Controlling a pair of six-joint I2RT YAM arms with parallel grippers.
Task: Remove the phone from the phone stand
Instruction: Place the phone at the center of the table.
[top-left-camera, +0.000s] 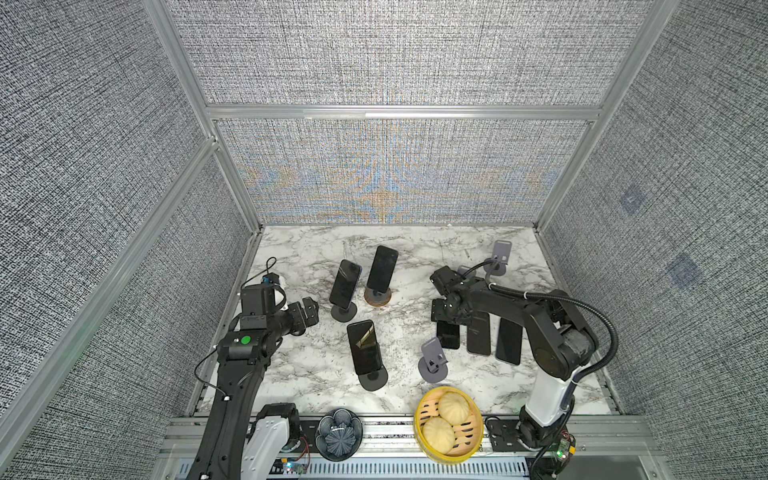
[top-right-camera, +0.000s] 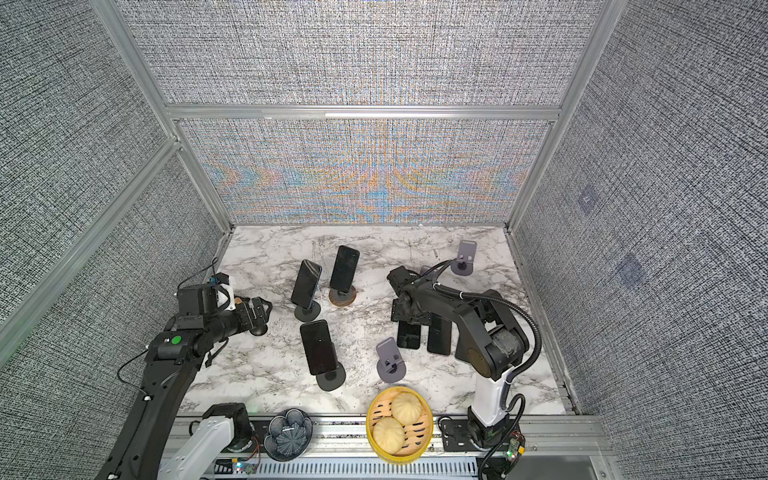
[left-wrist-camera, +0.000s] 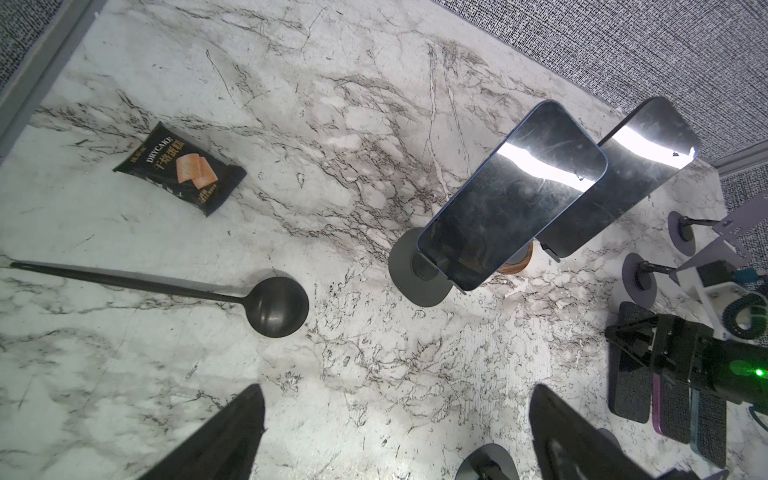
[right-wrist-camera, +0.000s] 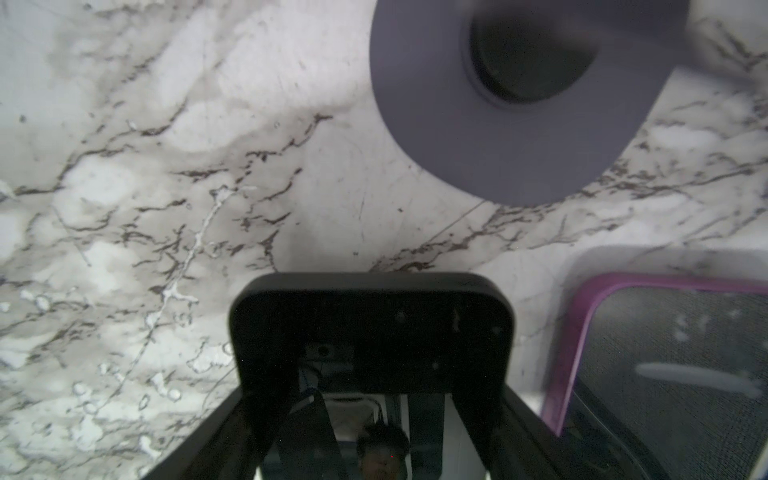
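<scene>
Three dark phones lean on stands mid-table: one (top-left-camera: 345, 284) at the left, one (top-left-camera: 382, 269) on a wood-based stand (top-left-camera: 378, 297), and a nearer one (top-left-camera: 365, 347). My left gripper (top-left-camera: 311, 316) hovers left of them, open and empty (left-wrist-camera: 397, 388). Three more phones lie flat side by side at the right. My right gripper (top-left-camera: 442, 316) is low over the leftmost, a black phone (right-wrist-camera: 370, 316). Its jaws stand apart astride that phone's end (right-wrist-camera: 372, 392). A purple-cased phone (right-wrist-camera: 665, 365) lies beside it. Empty grey stands (top-left-camera: 432, 359) (top-left-camera: 500, 257) are close by.
A yellow steamer basket (top-left-camera: 417, 415) with two buns and a dark flower-shaped bowl (top-left-camera: 338, 434) sit at the front edge. A black snack packet (left-wrist-camera: 178, 168) and a black ladle (left-wrist-camera: 274, 307) lie at the table's left. Fabric walls close in three sides.
</scene>
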